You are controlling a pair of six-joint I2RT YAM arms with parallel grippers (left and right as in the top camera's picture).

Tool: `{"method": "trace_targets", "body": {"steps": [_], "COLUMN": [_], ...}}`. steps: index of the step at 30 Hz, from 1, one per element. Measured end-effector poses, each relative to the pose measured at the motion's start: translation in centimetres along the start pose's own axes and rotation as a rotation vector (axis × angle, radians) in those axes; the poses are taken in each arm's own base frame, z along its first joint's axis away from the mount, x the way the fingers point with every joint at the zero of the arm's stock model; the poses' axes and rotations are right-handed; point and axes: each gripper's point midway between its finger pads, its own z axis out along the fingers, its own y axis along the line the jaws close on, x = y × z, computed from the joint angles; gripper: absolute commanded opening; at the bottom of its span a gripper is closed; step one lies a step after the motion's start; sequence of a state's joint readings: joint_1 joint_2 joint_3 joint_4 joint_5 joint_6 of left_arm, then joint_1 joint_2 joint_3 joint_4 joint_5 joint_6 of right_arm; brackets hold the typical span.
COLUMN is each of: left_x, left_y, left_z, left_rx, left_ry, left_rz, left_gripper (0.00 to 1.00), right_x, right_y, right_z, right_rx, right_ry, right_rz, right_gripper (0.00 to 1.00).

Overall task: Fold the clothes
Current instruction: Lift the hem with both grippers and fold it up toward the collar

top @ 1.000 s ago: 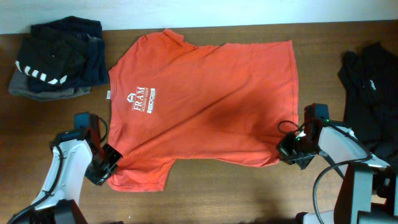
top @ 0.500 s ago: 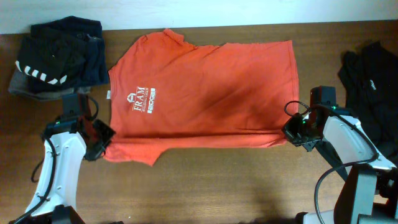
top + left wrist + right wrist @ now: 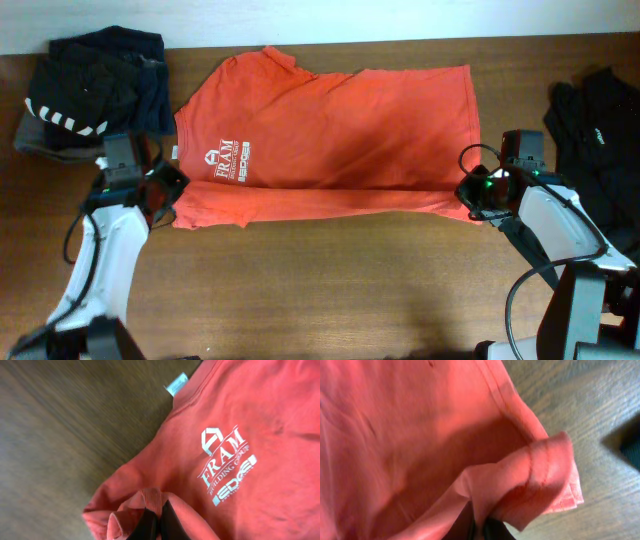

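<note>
T-shirt [image 3: 330,120] lies mid-desk [image 3: 330,290], logo up, with its near edge doubled over.
Left claw [image 3: 163,193] is clamped tight on the near-left corner, right claw [image 3: 473,193] on the near-right hem.

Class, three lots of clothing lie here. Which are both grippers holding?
The orange-red T-shirt, pinched at its near edge by the left gripper and right gripper; the striped dark pile and black garment lie untouched.
</note>
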State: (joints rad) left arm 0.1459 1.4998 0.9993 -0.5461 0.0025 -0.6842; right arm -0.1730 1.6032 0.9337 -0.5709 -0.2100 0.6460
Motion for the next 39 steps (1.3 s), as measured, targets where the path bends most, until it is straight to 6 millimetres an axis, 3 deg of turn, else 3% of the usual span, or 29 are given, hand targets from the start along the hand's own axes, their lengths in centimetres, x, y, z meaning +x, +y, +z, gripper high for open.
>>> {"method": "trace_targets", "body": {"steps": [9, 17, 19, 20, 22, 23, 25, 29, 34, 39], "left_x": [1.2, -1.5, -2.1, -2.4, -2.8, -3.0, -3.1, -3.0, -3.9, -4.3], "left_y": [-1.4, -3.7, -4.2, -4.4, -4.7, -4.8, -4.8, -4.6, -5.4, -5.7], "left_z": [5.3, 6.0, 5.9, 5.9, 5.8, 5.8, 5.9, 6.7, 6.6, 6.4], "left_rx": [-0.003, 0.084, 0.100, 0.107, 0.119, 0.122, 0.123, 0.111, 0.137, 0.137], "left_ry": [0.031, -0.088, -0.114, -0.126, -0.146, -0.152, -0.159, -0.155, -0.200, -0.211], "left_rz": [0.044, 0.044, 0.043, 0.042, 0.043, 0.038, 0.039, 0.053, 0.108, 0.162], "left_gripper": [0.00, 0.01, 0.01, 0.06, 0.23, 0.31, 0.56, 0.78, 0.82, 0.82], "right_x": [-2.5, -3.4, -3.6, -3.7, -4.0, -4.1, -4.2, -4.8, -5.3, -7.1], "right_y": [1.6, 1.6, 1.5, 1.6, 1.7, 1.7, 1.8, 2.4, 2.8, 3.7], "right_z": [0.2, 2.7, 3.4, 3.6, 3.8, 3.9, 3.9, 3.7, 3.2, 0.4], "right_rx": [-0.060, -0.064, -0.065, -0.066, -0.072, -0.073, -0.076, -0.094, -0.088, -0.010], "right_ry": [-0.099, -0.103, -0.105, -0.108, -0.119, -0.121, -0.125, -0.151, -0.153, -0.154], "right_rz": [-0.023, -0.024, -0.024, -0.030, -0.027, -0.026, -0.028, -0.053, -0.113, -0.190], "right_gripper": [0.08, 0.09, 0.27, 0.45, 0.75, 0.82, 0.89, 1.00, 0.99, 0.99]}}
